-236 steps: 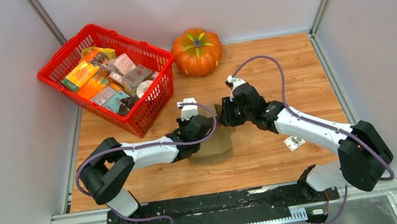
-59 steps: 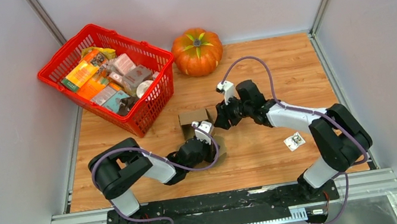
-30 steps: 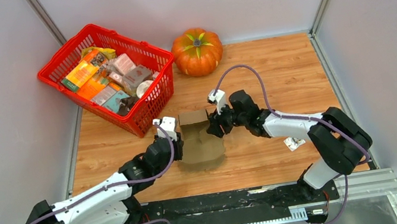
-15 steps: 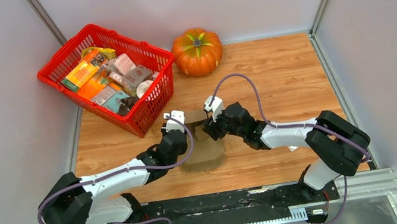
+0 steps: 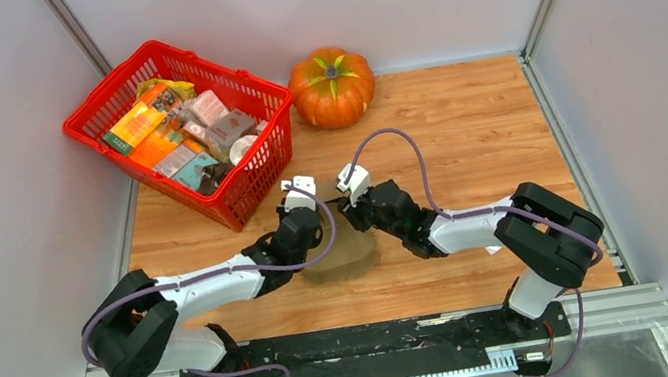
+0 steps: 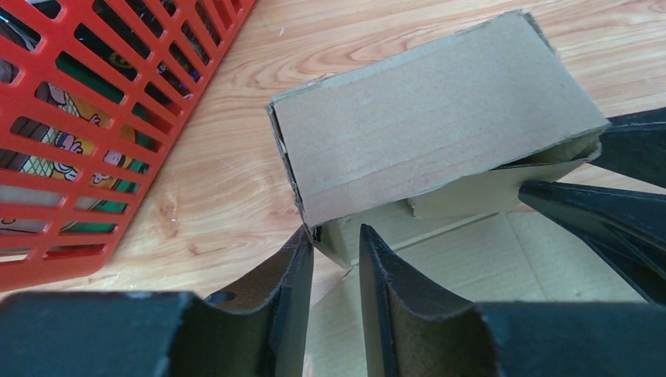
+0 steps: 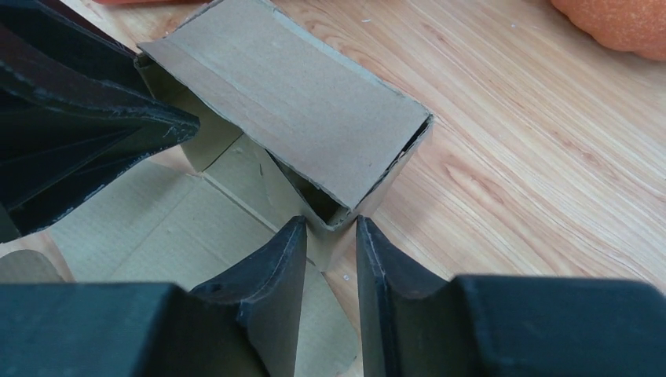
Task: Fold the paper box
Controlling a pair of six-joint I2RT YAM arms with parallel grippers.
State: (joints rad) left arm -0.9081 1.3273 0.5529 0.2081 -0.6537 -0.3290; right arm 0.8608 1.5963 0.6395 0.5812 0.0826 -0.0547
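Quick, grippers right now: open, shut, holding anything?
Left gripper: jaws narrowly apart astride a corner of the cardboard box; whether it grips cannot be told.
Right gripper: jaws narrowly apart astride the opposite end corner; cannot be told either.

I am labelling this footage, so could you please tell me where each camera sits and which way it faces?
Top external: fixed above and behind the robot, looking down on the table, red basket, pumpkin and paper box; the left arm and right arm show whole.
Left wrist: on the left arm, facing past the left gripper at the box's folded-up part.
Right wrist: on the right arm, facing past the right gripper at that part's other end.
Shared: both wrist views show the folded-up part, from opposite ends.
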